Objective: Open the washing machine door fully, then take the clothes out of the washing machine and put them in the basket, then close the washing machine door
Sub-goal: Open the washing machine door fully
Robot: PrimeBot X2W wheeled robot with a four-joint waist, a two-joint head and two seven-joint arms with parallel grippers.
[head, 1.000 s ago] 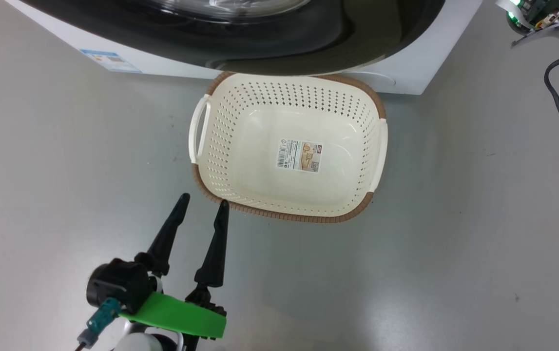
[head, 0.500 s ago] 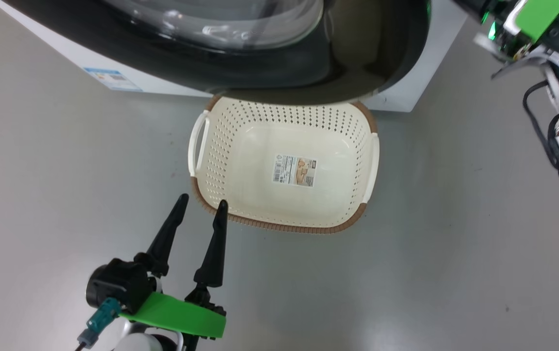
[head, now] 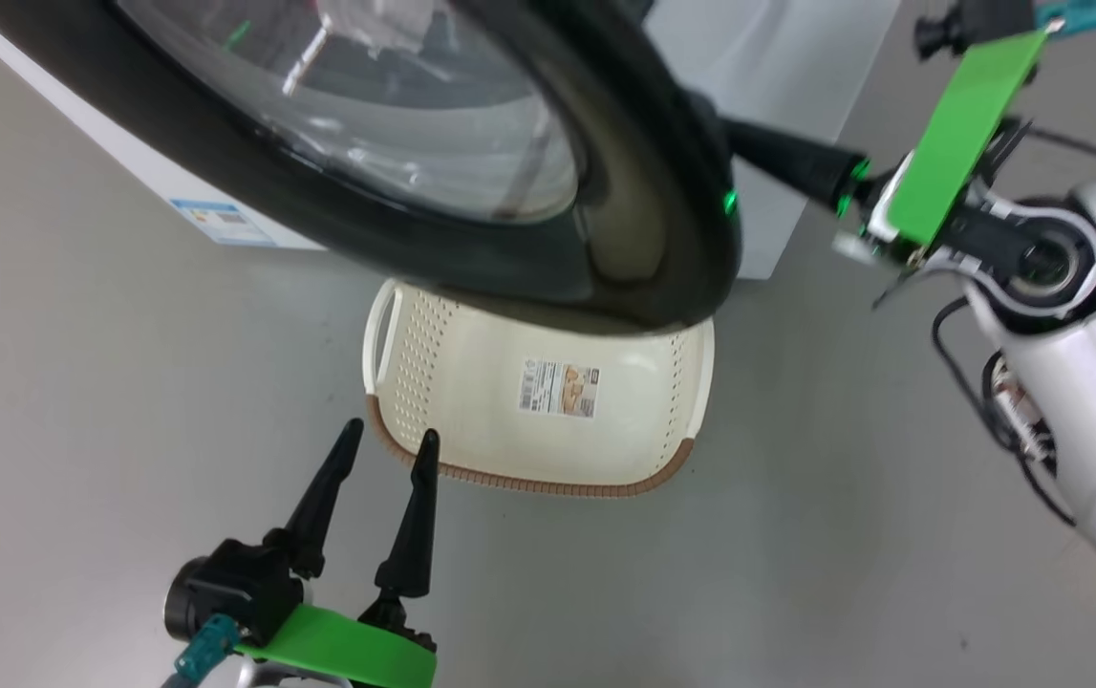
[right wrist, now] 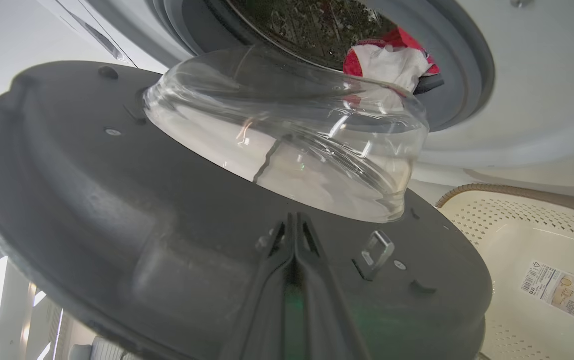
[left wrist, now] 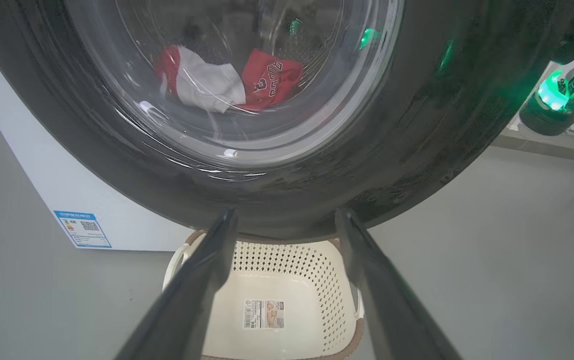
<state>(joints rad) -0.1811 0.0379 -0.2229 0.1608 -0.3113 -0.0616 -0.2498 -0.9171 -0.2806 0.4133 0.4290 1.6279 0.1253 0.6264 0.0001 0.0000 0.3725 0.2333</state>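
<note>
**Door swung wider, clothes yet to come out**

Since a second ago the washing machine door (head: 643, 220) has swung further out from the washing machine (left wrist: 61, 175) and now hangs over the far half of the basket (head: 528, 483). The head camera has tilted up too, so part of that shift belongs to the view. Meanwhile the right claw (right wrist: 294, 220) has come in at the door's free edge. Its fingers are pressed together on nothing, with the tips against the door's dull inner face, near the metal latch hook (right wrist: 374, 252). Below and in front of the door, the left claw (head: 390, 432) hangs with fingers apart and empty.

Behind the door, in the drum, lie the clothes (left wrist: 266, 82), a red and white heap seen through the glass bowl. The basket beneath the door holds none of them.

As for handling, the door looks stiff and hinged, and its glossy rim is probably slippery, so a flat push on the inner face should serve better than a pinch. It likely has more swing left. The clothes should be light, soft and limp — best taken by a bunched fold at the top of the heap. Expect them to drape, trail and perhaps catch on the gasket.
</note>
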